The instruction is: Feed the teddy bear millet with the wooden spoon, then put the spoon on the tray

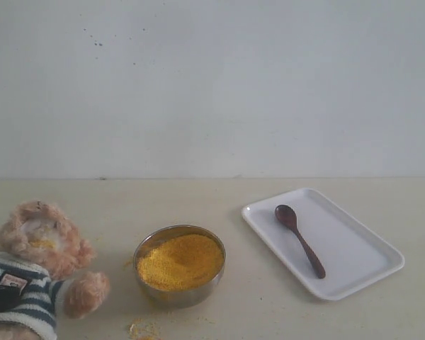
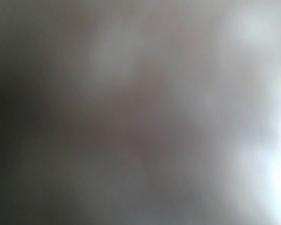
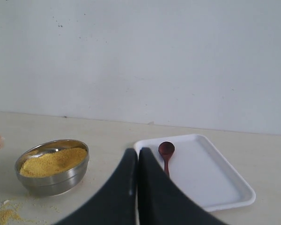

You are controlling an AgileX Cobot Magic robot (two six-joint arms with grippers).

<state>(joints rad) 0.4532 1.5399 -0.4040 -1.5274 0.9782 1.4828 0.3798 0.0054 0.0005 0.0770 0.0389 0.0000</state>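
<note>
The wooden spoon (image 1: 302, 243) lay on the tray (image 1: 354, 249). Yellow dusted the muzzle of the teddy bear (image 1: 51, 249) beside the millet (image 1: 180, 261), so feeding looked done. The right gripper (image 3: 137, 153) hung closed and empty; whether the left gripper was open or closed, I couldn't tell. Only setting down and letting go of the teddy bear seemed left.

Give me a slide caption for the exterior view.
Light-brown teddy bear in striped shirt beside a round steel bowl of yellow millet; dark wooden spoon lies on the white rectangular tray.
</note>
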